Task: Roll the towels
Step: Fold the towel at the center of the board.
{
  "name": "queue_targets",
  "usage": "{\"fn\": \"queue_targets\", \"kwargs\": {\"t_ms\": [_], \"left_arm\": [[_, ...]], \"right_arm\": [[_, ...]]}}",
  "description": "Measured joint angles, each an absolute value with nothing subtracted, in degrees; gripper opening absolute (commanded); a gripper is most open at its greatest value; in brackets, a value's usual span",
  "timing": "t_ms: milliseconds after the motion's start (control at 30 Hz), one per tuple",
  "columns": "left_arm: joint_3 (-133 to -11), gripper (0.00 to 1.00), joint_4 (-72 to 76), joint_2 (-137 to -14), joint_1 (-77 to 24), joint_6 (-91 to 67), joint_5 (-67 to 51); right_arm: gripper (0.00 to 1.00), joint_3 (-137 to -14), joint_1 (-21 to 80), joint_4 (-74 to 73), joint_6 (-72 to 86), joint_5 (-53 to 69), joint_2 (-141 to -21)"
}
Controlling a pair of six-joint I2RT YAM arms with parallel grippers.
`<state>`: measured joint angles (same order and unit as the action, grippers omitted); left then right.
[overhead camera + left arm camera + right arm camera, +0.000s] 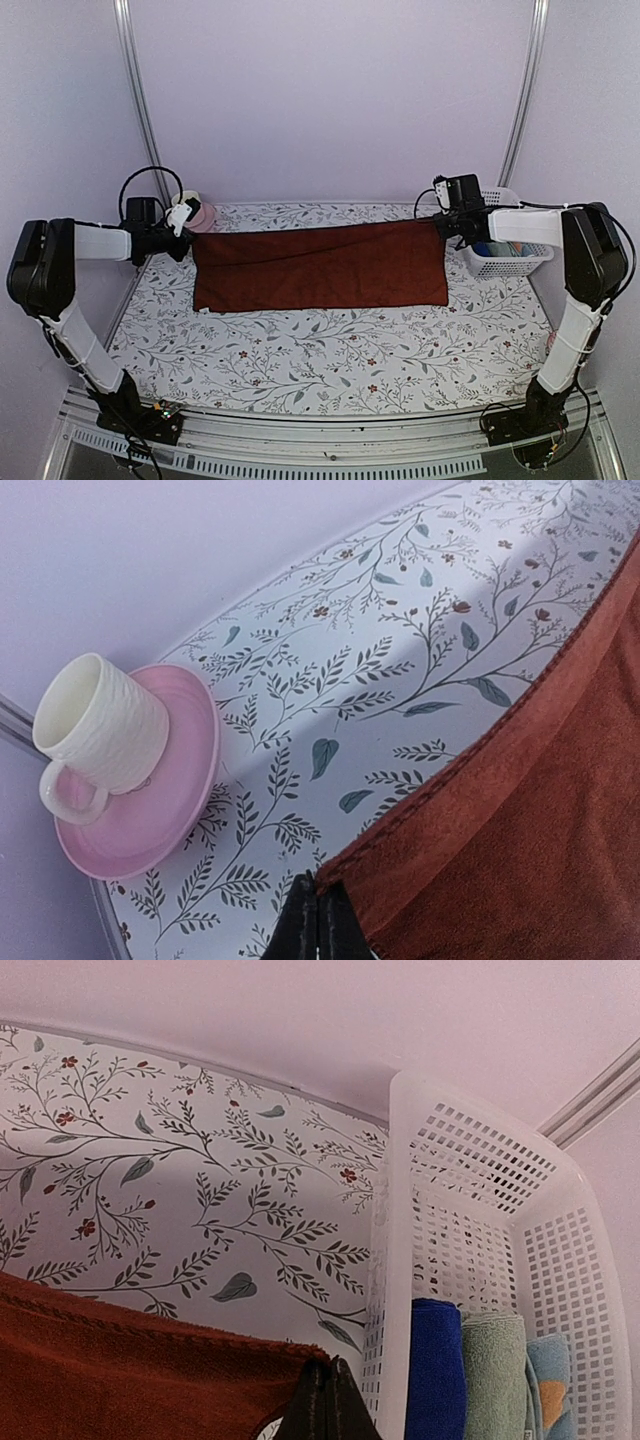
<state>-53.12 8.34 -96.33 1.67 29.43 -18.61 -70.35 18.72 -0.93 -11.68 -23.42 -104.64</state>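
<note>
Left of white basket, on floral tabletop: maroon towel stretched wide, far corners pinched by left end effector and right end effector, both clenched. Light-blue towel, seemingly rolled, inside basket.

We see a robot test booth dressed up like a home table. Plain pale lilac walls close it in on three sides, with bare metal rails running up the back corners. A left arm and a right arm, black and white with loose cables, are bolted to a metal frame at the near edge. Homely things fill the table: a floral table covering, a white cup on a pink saucer, a white plastic basket and a dark red towel.
</note>
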Motion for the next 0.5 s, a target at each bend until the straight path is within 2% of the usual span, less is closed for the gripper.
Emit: {"fn": "queue_targets", "kwargs": {"t_ms": [167,500], "left_arm": [[-53.1,0.00,8.3,-96.2,1.7,30.5,-19.4],[-50.9,0.00,5.8,-91.8,3.3,37.4,-25.5]], "right_arm": [[0.02,-69.4,18.6,0.3,-12.2,-22.7,-104.4],[0.02,-59.7,18.4,-1.3,-12.3,-16.5,-98.1]]}}
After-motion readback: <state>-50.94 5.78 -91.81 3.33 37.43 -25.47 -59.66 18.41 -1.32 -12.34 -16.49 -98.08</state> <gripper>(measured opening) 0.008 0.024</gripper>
